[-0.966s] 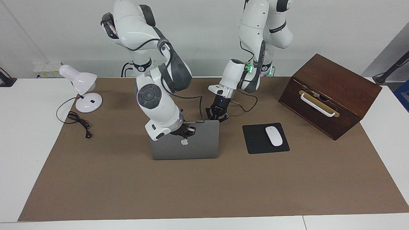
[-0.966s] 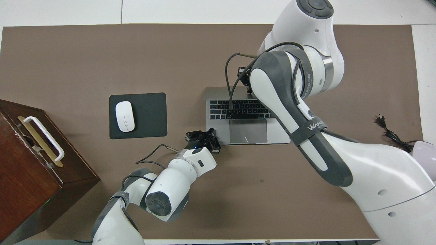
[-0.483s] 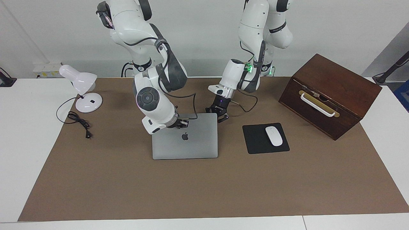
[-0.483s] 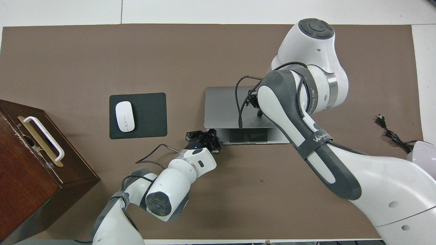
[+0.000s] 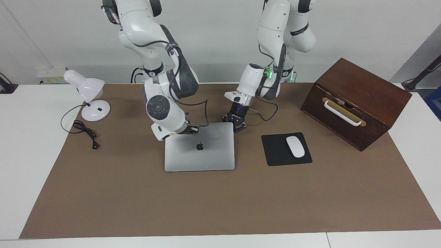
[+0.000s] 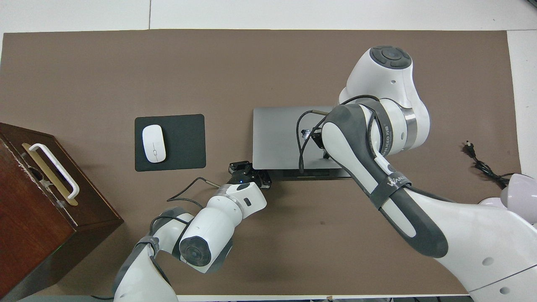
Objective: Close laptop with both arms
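Pressing laptop [image 5: 200, 151] lid: right hand [image 5: 190, 130], grip unclear | left hand [image 5: 237, 122] open at corner

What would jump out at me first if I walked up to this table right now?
Two big white robot arms bending over a silver laptop in the middle of the brown mat, its lid almost flat. The right gripper rests on the lid's edge nearest the robots, and the left gripper sits at the laptop's corner beside the black mouse pad. A dark wooden box stands at the left arm's end of the table.
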`<state>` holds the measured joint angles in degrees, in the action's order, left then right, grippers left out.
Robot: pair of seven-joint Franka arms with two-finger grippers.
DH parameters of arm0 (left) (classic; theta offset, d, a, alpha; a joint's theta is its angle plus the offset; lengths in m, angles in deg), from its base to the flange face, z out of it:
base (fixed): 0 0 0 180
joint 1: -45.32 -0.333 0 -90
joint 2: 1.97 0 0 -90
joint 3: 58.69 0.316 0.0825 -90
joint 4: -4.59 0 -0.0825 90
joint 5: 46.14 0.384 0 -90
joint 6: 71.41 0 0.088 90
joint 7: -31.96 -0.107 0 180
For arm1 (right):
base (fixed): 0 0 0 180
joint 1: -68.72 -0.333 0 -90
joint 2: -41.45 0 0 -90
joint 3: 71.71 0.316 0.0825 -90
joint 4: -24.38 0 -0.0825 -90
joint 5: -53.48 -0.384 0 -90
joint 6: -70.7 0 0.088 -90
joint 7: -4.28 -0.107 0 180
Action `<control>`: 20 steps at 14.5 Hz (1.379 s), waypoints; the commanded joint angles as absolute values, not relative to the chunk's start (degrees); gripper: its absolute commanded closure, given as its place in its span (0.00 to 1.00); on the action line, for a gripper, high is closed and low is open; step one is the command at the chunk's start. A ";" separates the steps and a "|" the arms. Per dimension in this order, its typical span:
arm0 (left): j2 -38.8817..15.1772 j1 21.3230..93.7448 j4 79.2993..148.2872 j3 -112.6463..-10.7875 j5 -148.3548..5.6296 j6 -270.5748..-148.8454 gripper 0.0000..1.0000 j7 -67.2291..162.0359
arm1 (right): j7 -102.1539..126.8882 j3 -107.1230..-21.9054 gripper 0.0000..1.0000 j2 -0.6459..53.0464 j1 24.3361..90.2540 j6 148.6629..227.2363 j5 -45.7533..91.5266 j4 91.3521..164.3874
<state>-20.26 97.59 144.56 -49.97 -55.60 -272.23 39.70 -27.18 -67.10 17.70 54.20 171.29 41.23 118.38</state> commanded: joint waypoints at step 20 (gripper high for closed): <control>-19.99 96.82 146.80 -48.85 -56.77 -272.16 1.00 38.38 | -11.07 -67.06 1.00 24.41 66.60 169.49 52.22 102.02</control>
